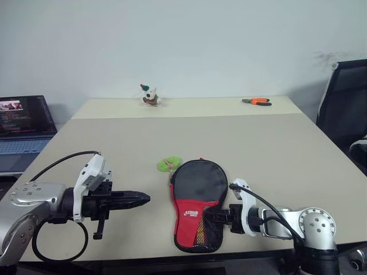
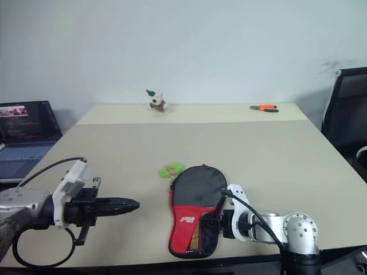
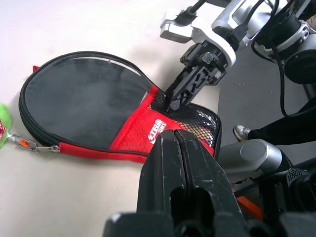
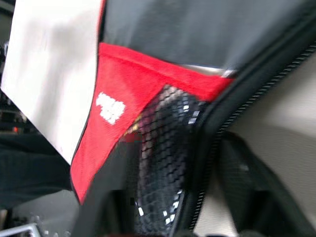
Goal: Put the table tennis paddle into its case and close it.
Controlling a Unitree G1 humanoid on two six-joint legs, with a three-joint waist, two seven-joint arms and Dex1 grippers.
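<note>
The case (image 1: 198,200) lies flat on the table (image 1: 269,149), near its front edge, with its zip pull (image 3: 28,144) beside a small green object (image 1: 168,165). The right gripper (image 1: 212,219) is at the case's mesh pocket (image 3: 190,116); its fingers straddle the zipped edge, slightly parted, without a confirmed hold. The left gripper (image 1: 140,199) hovers left of the case, fingers fully together and empty. The paddle cannot be made out.

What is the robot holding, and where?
Left pincer is shut on nothing. Right pincer sits at the black-and-red fabric paddle case's mesh pocket; a hold cannot be told.
</note>
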